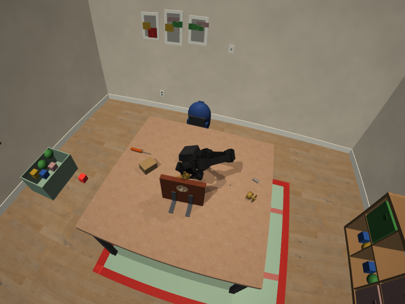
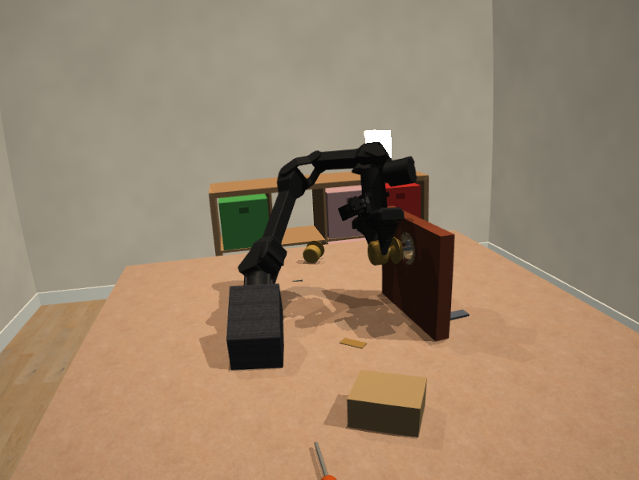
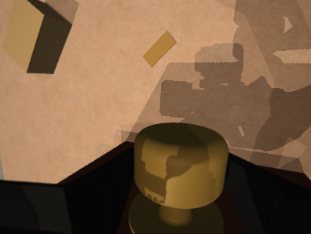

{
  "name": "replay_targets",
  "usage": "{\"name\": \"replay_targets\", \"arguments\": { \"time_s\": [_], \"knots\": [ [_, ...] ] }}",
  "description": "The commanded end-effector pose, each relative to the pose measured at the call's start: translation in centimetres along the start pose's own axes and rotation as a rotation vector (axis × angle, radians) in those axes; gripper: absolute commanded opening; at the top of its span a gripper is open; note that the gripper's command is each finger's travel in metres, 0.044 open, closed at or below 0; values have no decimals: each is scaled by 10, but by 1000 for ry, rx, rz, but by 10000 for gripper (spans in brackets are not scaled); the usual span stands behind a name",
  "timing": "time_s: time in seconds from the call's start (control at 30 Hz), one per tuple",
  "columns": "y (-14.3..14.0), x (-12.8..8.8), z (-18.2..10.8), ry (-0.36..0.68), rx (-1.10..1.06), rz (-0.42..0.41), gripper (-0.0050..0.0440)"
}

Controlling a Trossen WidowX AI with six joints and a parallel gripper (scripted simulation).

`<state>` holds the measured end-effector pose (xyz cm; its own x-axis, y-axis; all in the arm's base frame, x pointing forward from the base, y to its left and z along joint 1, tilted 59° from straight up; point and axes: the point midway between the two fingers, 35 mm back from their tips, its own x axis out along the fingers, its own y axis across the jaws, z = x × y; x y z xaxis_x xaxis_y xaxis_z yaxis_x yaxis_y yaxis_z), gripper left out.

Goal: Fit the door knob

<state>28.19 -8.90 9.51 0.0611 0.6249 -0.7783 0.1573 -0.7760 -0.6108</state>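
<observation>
A dark wood panel [image 1: 193,196] [image 2: 425,289] stands upright on the table [image 1: 183,248] [image 2: 155,412], with a round latch [image 1: 181,188] [image 2: 409,246] near its top edge. My gripper [image 1: 187,175] [image 2: 383,246] [image 3: 177,155] is shut on a brass door knob [image 1: 185,176] [image 2: 380,253] [image 3: 181,165], coming down on it from above. It holds the knob level at the latch, on the panel's side that faces the robot base [image 2: 254,325]. The knob's round plate [image 2: 396,249] [image 3: 141,216] is close to the wood. The spindle is hidden.
A second brass knob [image 1: 251,195] [image 2: 312,252] lies on the table. A tan box [image 1: 147,164] [image 2: 387,395] [image 3: 33,37], an orange screwdriver [image 1: 140,150] [image 2: 323,465], a small tan plate [image 2: 353,342] [image 3: 159,49] and a small grey plate [image 1: 255,180] lie around. Grey feet [image 1: 171,206] stick out under the panel.
</observation>
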Motion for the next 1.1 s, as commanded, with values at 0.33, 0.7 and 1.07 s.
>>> {"name": "replay_targets", "arguments": {
  "time_s": [0.33, 0.7, 1.07],
  "knots": [
    [2, -4, -7, 10, 2, 7, 0],
    [2, -4, -11, 10, 2, 7, 0],
    [2, -5, -16, 10, 2, 7, 0]
  ]
}}
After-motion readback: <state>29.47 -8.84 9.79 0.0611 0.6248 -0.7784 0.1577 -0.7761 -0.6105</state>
